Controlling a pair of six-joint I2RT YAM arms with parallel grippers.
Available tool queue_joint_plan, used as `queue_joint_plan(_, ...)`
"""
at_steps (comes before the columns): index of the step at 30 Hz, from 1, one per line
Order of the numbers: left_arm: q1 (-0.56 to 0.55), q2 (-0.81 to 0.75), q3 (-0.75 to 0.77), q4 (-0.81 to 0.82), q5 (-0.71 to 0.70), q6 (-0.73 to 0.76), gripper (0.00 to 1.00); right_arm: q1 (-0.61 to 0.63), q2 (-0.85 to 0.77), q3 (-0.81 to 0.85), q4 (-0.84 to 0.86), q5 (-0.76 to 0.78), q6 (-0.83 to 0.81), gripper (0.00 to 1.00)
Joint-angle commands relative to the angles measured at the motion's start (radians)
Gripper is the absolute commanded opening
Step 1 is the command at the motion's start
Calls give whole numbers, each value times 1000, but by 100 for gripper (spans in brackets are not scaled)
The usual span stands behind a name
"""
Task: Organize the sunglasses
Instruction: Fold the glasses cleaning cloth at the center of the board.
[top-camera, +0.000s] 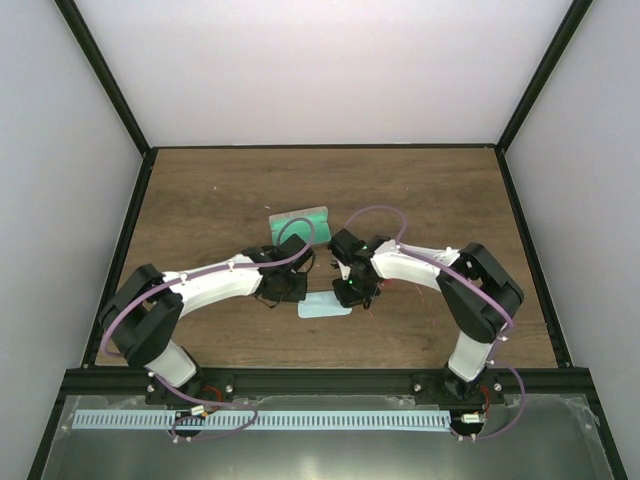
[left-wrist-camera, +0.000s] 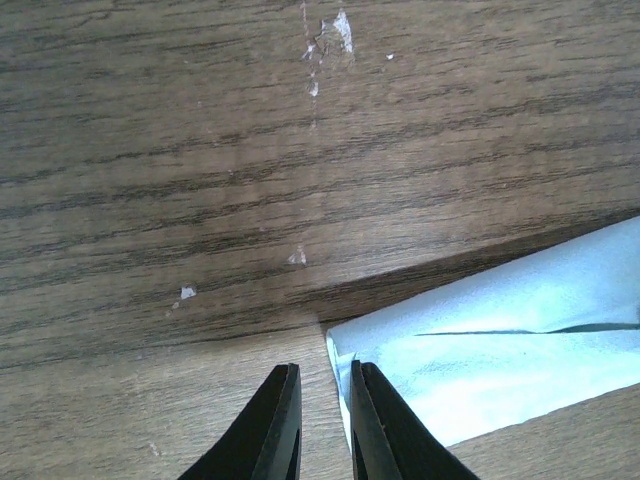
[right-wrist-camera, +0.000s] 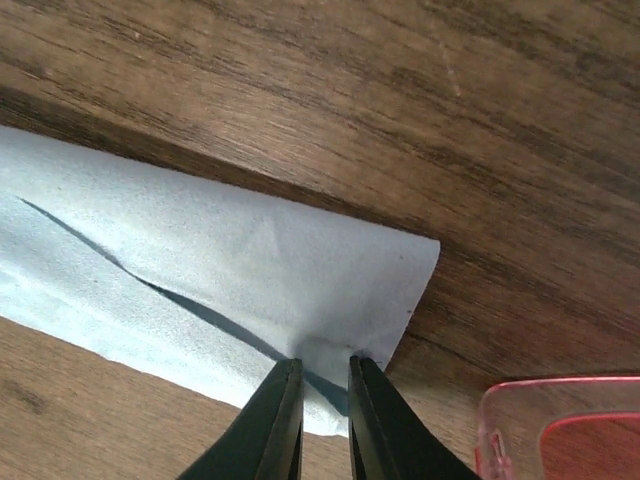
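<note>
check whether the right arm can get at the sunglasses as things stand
Likely yes. The sunglasses lie on bare table close beside the right gripper, with nothing between them. That gripper is still slightly open over a corner of the cloth, so it has nothing to let go of first.

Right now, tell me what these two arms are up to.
Both arms are at the light-blue cloth lying on the wooden table. The right gripper is still slightly open at one end of it, puckering the fabric. The left gripper sits at the opposite corner with its fingers nearly together; whether it has hold of the cloth is unclear. The red sunglasses lie untouched beside the right gripper. The case, green lining showing, rests farther back.
</note>
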Motion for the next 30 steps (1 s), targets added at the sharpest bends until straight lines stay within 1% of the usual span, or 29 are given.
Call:
queue_joint_plan(1,5,-24,-16,3,-6,-5,14,6,-28,-6,9,-28,6,13)
queue_joint_plan(11,5,-14,-25,11,-6,-3,14,37,-48,8,-8,-58,8,13)
queue_joint_plan(16,5,-14,-29,13,-8,-3,14,44,-55,-3,-14,-102,-15,13)
queue_joint_plan(20,5,-12,-34,14,-8,-3,14,47,-60,-10,-18,-108,-23,13)
queue_joint_plan(23,5,-15,-33,11,-12,-5,14,47,-68,-6,-22,-114,-32,15)
queue_joint_plan(30,13,-75,-21,-3,-88,-25,13,47,-63,-16,-26,-113,-47,18)
